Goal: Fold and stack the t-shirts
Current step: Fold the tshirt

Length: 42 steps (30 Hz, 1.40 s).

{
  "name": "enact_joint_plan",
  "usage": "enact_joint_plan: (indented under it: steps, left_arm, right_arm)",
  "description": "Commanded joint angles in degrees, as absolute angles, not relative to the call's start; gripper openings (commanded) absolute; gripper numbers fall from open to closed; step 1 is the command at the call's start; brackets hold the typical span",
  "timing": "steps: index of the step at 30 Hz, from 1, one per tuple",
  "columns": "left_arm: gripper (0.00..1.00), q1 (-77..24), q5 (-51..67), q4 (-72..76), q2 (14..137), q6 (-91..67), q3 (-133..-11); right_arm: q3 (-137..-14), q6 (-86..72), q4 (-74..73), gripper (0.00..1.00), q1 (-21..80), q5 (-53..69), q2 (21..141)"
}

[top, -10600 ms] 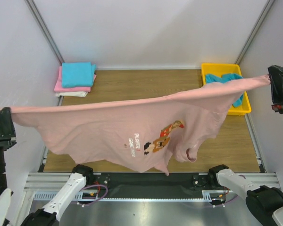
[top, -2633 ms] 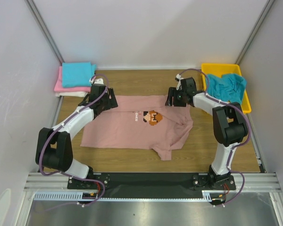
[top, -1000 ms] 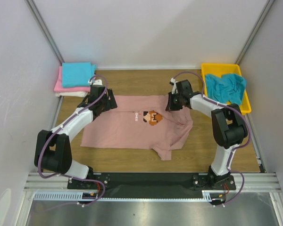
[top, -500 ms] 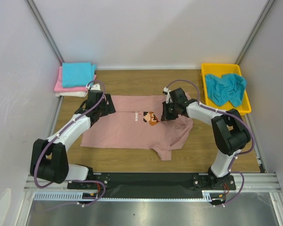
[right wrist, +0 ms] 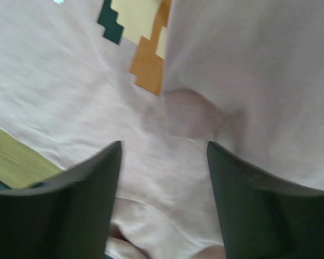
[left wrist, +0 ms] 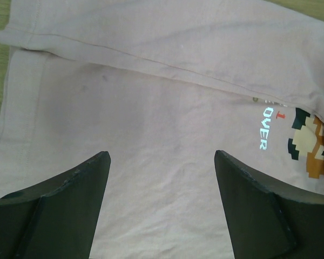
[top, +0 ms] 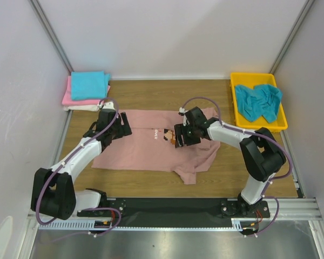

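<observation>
Dusty-pink t-shirt (top: 146,151) spread print-up on the wooden counter (top: 167,94).
My left claw (left wrist: 161,156) and right claw (right wrist: 163,145) both gape empty above it; a fold overlaps the print (left wrist: 308,143) at its 3 o'clock edge.

- I'm driving a robot lab test cell, not a home or shop.
- White panel walls (top: 151,32) on three sides, with aluminium corner posts (top: 48,32).
- Wood-look tabletop (top: 151,94). Arm bases (top: 92,197) are bolted along an extrusion rail (top: 297,206), with a slotted cable duct (top: 167,227) below.
- Props on the table: stacked t-shirts (top: 89,85), yellow tray (top: 248,77).
</observation>
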State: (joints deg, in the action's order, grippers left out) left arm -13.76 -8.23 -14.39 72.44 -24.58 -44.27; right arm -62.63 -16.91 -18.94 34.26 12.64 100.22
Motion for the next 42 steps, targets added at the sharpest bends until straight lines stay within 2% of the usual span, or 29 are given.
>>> enact_joint_plan:
  steps: [1, 6, 11, 14, 19, 24, 31, 35, 42]
  left_arm:
    - [0.84, -14.3, -5.2, -13.1, 70.2, -25.4, -43.8]
    - [0.84, -17.7, -4.0, -11.4, 71.7, -26.4, -44.6]
    - [0.84, -20.6, -2.1, -8.3, 75.5, -30.0, -47.1]
    - [0.84, -21.9, -2.8, -6.8, 78.8, -32.6, -49.5]
    - [0.84, -21.8, -6.9, -8.9, 85.6, -33.7, -58.5]
    - [0.84, -20.3, -7.3, -10.9, 93.9, -34.0, -66.0]
    - [0.82, -15.6, -3.5, -10.5, 103.0, -37.4, -71.9]
    - [0.82, -14.4, -3.5, -9.3, 106.3, -37.4, -73.8]
    - [0.81, -11.2, -2.9, -8.7, 110.3, -39.5, -75.2]
  right_arm:
    - [-62.9, -17.4, -23.0, 0.73, 34.0, 11.9, 95.9]
    - [-67.0, -19.6, -29.5, 0.84, 29.3, 10.7, 90.8]
    - [-69.1, -22.9, -26.8, 0.86, 20.3, 9.3, 88.9]
    - [-70.0, -24.7, -20.6, 0.82, 16.0, 5.1, 91.2]
    - [-75.7, -25.0, -14.7, 0.7, 13.6, -1.4, 99.7]
    - [-86.3, -22.3, -17.6, 0.69, 12.6, -8.0, 109.3]
    - [-90.8, -24.5, -18.2, 0.64, 9.1, -5.0, 117.3]
    - [-91.1, -24.3, -16.7, 0.64, 8.8, -3.2, 118.7]
    - [-93.4, -25.0, -17.3, 0.59, 8.6, -1.0, 121.8]
